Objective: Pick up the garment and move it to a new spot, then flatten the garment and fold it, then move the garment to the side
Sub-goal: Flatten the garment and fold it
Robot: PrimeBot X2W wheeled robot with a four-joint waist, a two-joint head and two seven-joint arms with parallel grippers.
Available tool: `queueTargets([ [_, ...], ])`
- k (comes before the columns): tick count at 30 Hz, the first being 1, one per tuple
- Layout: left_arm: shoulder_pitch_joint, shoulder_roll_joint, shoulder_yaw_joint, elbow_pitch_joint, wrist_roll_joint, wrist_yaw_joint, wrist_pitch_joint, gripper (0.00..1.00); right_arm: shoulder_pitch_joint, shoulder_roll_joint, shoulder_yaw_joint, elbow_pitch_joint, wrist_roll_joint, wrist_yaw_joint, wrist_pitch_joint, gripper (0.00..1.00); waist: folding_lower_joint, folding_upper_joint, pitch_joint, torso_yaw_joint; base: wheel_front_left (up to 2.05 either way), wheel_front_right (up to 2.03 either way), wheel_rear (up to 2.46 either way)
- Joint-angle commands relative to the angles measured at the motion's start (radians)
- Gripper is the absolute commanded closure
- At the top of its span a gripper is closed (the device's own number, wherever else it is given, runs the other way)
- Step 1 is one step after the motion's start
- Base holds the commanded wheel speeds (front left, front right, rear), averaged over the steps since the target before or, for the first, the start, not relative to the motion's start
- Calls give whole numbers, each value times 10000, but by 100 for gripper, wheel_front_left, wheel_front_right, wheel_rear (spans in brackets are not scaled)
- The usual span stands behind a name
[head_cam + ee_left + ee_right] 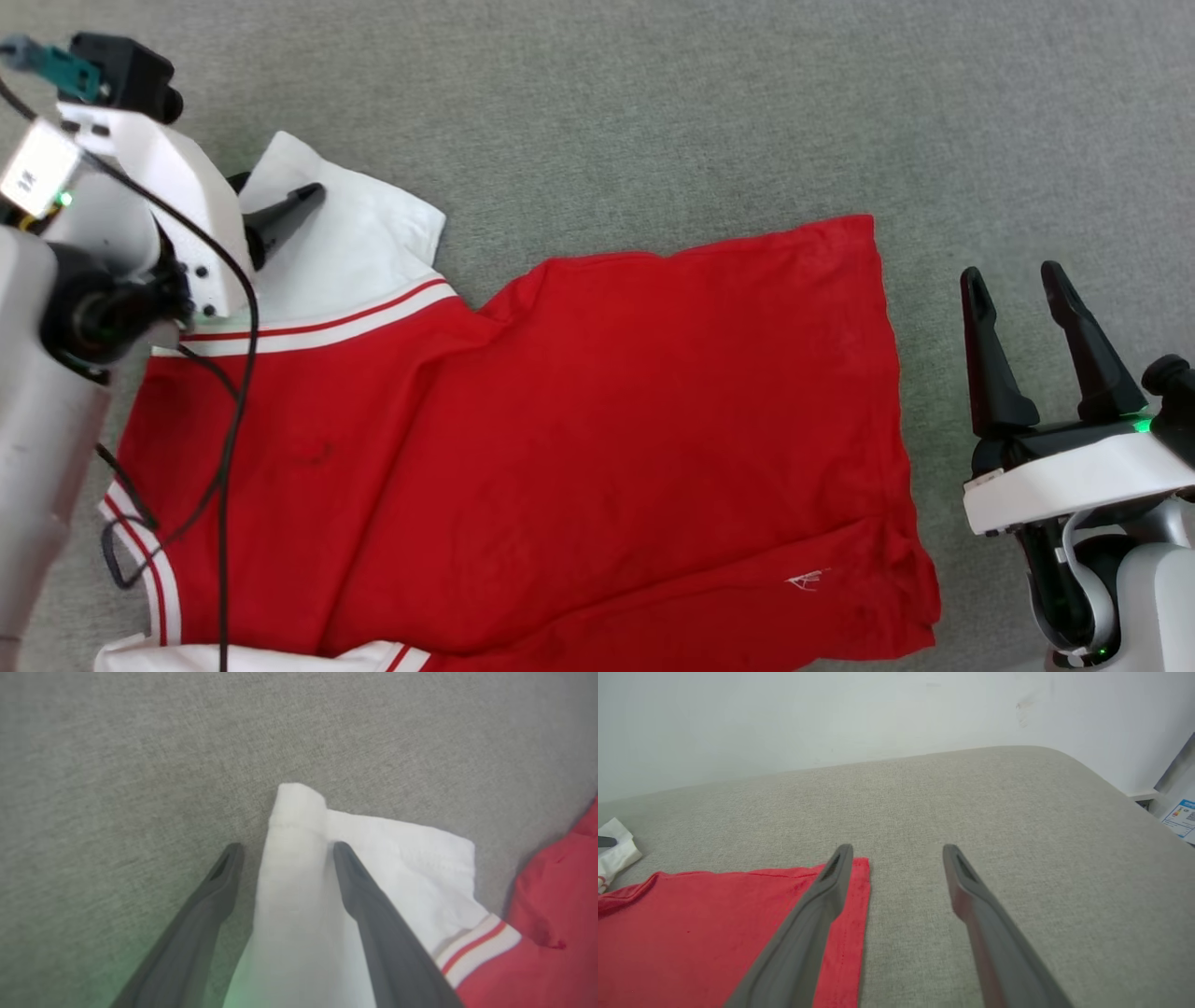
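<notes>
The left tool [286, 851] stands open, its two dark fingers spread to either side of a raised fold in the white sleeve [292, 905]. One finger is over the bare grey padded surface [117, 788], the other over the sleeve cloth. Whether the tips press down or hang just above, I cannot tell. Nothing is pinched yet. That straddle looks chosen for the next move: closing on the ridge would let the arm draw the sleeve outward and smooth it.

The right tool [1013, 275] is also open and holds nothing. In the head view it sits off the hem side of the garment [607, 420], near the cloth but apart from it, fingers pointing toward the far edge of the surface. It seems parked there to take the hem corner [861, 868] or to pin it while the other arm pulls.

The garment lies spread red side up across the middle of the surface, hem toward the robot's right and sleeves toward its left. Its far hem corner sits well short of the far edge, which runs along the white wall [831, 718]. The stripe trim [327, 322] marks the sleeve seam, and a small white logo [808, 581] shows near the hem. The body is mostly flat with soft creases, so I judge this the flattening stage, with folding not yet begun.

No container is involved; the cloth rests directly on the padding.
</notes>
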State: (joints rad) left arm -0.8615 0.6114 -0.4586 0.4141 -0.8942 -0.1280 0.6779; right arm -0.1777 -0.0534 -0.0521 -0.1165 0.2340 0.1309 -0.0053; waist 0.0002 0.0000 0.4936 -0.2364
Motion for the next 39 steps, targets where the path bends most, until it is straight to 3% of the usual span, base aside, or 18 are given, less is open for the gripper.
queueTargets([
  [1, 140, -36, -218, 238, -147, -7, 481, 0, -129, 44, -7, 94, 163, -5, -53, 0, -2, 0, 98, -81, 0, 0, 0],
  [2, 204, -65, -324, 349, -292, -2, 921, 0, -132, 43, -22, 196, 288, -5, -44, 0, -2, 0, 116, -93, 0, 0, 0],
  [3, 241, -72, -393, 406, -387, 48, 1228, 14, -163, 41, -35, 282, 387, -5, -41, 0, -2, 0, 142, -108, 0, 0, 0],
  [4, 224, -67, -455, 424, -398, 105, 1436, 57, -214, 41, -57, 384, 488, -5, -18, 0, -2, 0, 171, -119, 0, 0, 0],
  [5, 217, -64, -506, 421, -389, 162, 1579, 87, -260, 41, -82, 475, 563, -5, 6, 0, -2, 0, 192, -119, 0, 0, 0],
  [6, 206, -72, -561, 419, -383, 210, 1698, 100, -300, 42, -102, 571, 653, -5, 25, 0, -2, 0, 212, -112, 0, 0, 0],
  [14, -44, -221, -299, 242, -275, 346, 912, 100, -1172, -237, -60, 1589, 1586, -5, 1056, 0, -2, 0, 151, 77, 0, 0, 0],
  [25, -236, -294, -62, -646, -194, 159, -351, 100, -3051, -2211, 1045, 2869, 3046, -5, 5041, 0, -2, 0, 46, 1022, 0, 0, 0],
  [34, -167, -250, -137, -1359, -112, 131, -598, 100, -3578, -2711, 2254, 3391, 3125, -1, 7415, 0, -2, 0, 350, 1584, 0, 0, 0],
  [35, -91, -217, -137, -1484, -35, 118, -800, 100, -3397, -2692, 2657, 3743, 3129, 14, 8270, 33, -2, 0, 398, 1680, 0, 0, 0],
  [37, -49, -170, -126, -1547, 15, 95, -1000, 100, -3388, -2692, 2699, 3721, 3033, 17, 8597, 100, -2, 0, 440, 1726, 0, 0, 0],
  [39, -23, -130, -118, -1554, 31, 91, -1057, 100, -3435, -2721, 2620, 3663, 2989, 15, 8576, 100, -2, 0, 432, 1729, 0, 0, 0],
])
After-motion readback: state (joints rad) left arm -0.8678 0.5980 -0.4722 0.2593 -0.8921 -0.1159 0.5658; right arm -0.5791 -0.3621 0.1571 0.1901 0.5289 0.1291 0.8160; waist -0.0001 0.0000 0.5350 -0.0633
